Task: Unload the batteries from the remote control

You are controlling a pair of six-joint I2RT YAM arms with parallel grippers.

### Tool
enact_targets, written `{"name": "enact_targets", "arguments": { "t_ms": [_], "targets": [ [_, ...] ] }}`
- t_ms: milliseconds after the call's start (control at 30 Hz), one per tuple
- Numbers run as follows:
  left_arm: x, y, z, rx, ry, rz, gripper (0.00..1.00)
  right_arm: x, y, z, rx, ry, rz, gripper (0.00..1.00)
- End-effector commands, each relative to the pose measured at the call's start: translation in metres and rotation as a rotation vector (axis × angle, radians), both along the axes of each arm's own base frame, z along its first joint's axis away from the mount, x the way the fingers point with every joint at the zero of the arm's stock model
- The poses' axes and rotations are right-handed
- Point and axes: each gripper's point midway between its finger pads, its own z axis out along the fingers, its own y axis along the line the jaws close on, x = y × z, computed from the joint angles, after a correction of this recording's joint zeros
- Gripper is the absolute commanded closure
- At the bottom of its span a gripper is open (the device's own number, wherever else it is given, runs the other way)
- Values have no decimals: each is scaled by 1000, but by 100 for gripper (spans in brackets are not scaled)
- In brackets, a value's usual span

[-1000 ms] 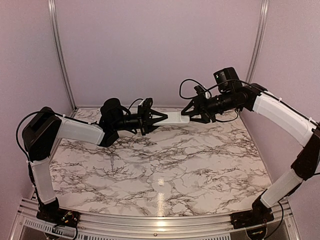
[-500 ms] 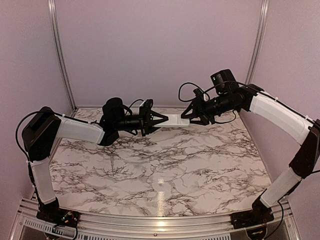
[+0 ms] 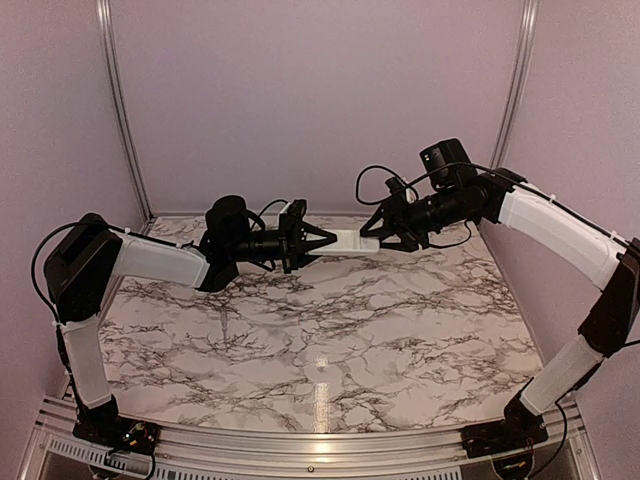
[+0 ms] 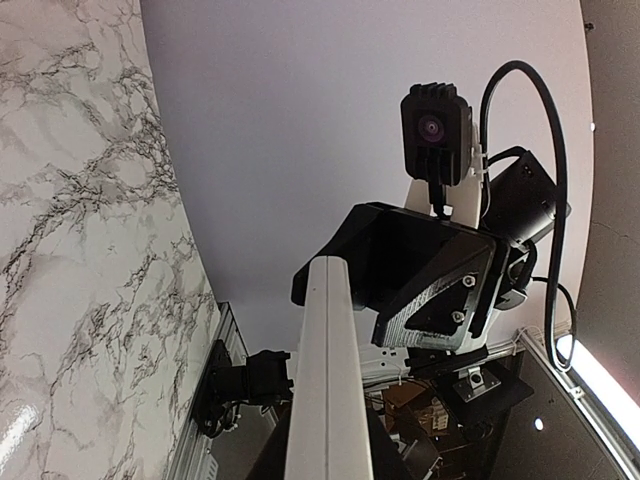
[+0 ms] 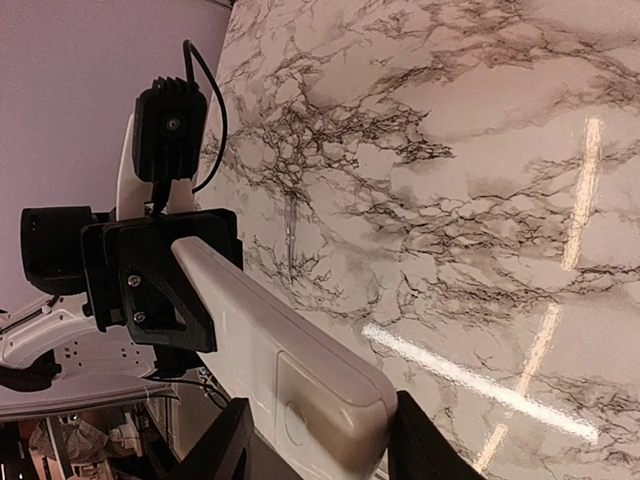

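Remote control (image 3: pixel 348 239) up in the air, roughly level, above the far part of the marble surface (image 3: pixel 330 330) and not touching it. Spans the gap between the two pincers, one end in each. Slim, white, rounded at the ends. On the face seen from the right wrist, a rounded rectangular outline with a small ring inside it, close to the end nearest that camera.

Left pincer (image 3: pixel 328 240): closed tight on the remote's left end. In the right wrist view its black fingers (image 5: pixel 150 290) lie flat against the sides of the bar. Hardly shows in its own wrist view, where only the white bar runs away from the lens.

Right pincer (image 3: pixel 370 232): about half open, one finger (image 5: pixel 235 445) on either side of the remote's rounded end. One finger against the plastic, the other just beside it. Impossible to tell whether clamping or only bracketing the end. From the left wrist, seen as black angular plates around the bar's far end.

Batteries not to be made out in any view. Right fingers cut off by the bottom edge of their own view. Near end of the remote likewise cut off at the bottom of the left wrist view.
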Motion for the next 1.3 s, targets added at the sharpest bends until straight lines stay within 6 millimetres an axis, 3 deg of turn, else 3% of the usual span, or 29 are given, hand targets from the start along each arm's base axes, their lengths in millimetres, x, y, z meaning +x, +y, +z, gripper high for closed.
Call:
{"name": "enact_targets", "arguments": {
  "t_ms": [0,233,1267],
  "targets": [
    [-5,-3,20,-30,-46,6,100,-8,18,15,31,-36,70,57],
    [-6,-3,20,-30,-45,3,100,-6,19,7,13,-27,76,67],
    [-10,1,21,-29,-47,3,100,-12,9,11,-23,-51,67,76]
  ]
}}
